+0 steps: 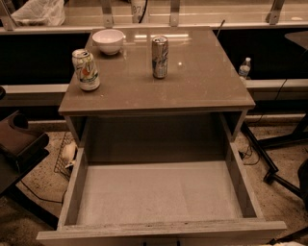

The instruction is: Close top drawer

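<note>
So the gripper isn't anywhere in the shot, which means I can't tell whether it's released or clamped on anything. My guess is it's somewhere off the 6 o'clock edge, near the drawer front. The top drawer fills the lower half of the view, pulled far out toward 6 o'clock. Its pale inside is bare and only the top edge of the front panel shows, so the handle is out of sight. To me this looks like the very start, with the close not yet begun. The next move needs contact on that front panel and a straight push toward 12 o'clock, kept square so the drawer doesn't rack on its slides. Above it, the glossy cabinet top holds a white bowl at about 11 o'clock, a pale can at 10 and a silver can near 12. All three stand upright and well apart. Around that there's a speckled floor, a small water bottle at 2 o'clock, dark chair legs at 3 and a plastic bag up at 11.
</note>
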You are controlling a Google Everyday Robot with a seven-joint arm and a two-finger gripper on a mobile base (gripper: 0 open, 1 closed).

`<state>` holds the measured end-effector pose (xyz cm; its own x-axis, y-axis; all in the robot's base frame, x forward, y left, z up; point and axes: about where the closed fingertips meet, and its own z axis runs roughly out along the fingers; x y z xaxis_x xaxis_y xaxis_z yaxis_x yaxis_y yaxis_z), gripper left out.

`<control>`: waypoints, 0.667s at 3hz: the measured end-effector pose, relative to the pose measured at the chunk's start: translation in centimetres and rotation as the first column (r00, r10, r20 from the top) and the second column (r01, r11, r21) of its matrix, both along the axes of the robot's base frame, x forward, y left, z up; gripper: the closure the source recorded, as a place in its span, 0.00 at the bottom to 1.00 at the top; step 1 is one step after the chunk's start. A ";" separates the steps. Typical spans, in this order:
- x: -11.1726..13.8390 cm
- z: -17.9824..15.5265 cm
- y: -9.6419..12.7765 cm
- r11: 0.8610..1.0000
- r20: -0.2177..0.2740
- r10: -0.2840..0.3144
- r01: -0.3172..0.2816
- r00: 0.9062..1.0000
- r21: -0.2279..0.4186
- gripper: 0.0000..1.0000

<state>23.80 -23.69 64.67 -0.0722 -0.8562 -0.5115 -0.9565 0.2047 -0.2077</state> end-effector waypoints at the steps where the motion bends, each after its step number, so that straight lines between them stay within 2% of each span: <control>1: 1.6 -1.8 3.2 0.995 0.034 0.083 -0.085 0.996 0.059 1.00; 2: 4.1 -2.2 6.5 0.982 0.077 0.157 -0.164 0.985 0.094 1.00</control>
<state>27.90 -17.21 62.44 0.1004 -0.7985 -0.5936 -0.9626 0.0730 -0.2611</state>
